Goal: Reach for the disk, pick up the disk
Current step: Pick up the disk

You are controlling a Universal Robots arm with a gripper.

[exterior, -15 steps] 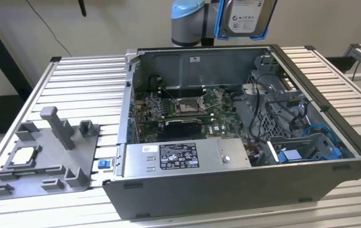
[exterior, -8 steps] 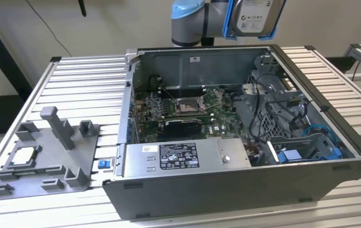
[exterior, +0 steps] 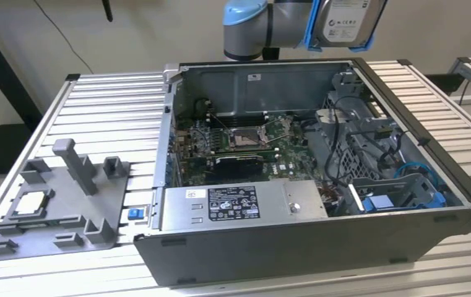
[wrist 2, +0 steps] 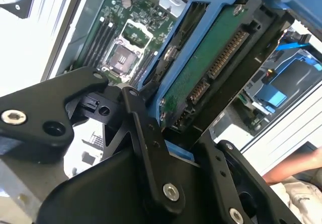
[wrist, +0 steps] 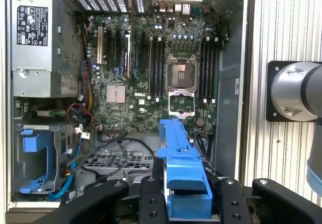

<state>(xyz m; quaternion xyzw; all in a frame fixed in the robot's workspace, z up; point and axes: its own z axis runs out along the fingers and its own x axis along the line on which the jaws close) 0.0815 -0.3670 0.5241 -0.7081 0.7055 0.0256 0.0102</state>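
The disk [exterior: 344,21], a silver drive with a white label in a blue bracket, hangs high above the far right corner of the open computer case [exterior: 301,247]. In the second wrist view my gripper [wrist 2: 187,151] is shut on the disk [wrist 2: 211,68], whose green circuit-board underside and connectors face the camera. The black fingers [wrist 2: 151,148] press on the blue bracket's end. In the first wrist view the disk [wrist: 182,168] appears edge-on as a blue strip clamped in my gripper [wrist: 188,204], well above the motherboard [wrist: 151,83].
The case holds a power supply [exterior: 235,203], cables and a blue drive cage [exterior: 408,195] at the exterior view's right. A grey fixture [exterior: 62,204] with a small square chip [exterior: 33,203] lies on the slatted table at the left. A person's arm shows at the second wrist view's right edge.
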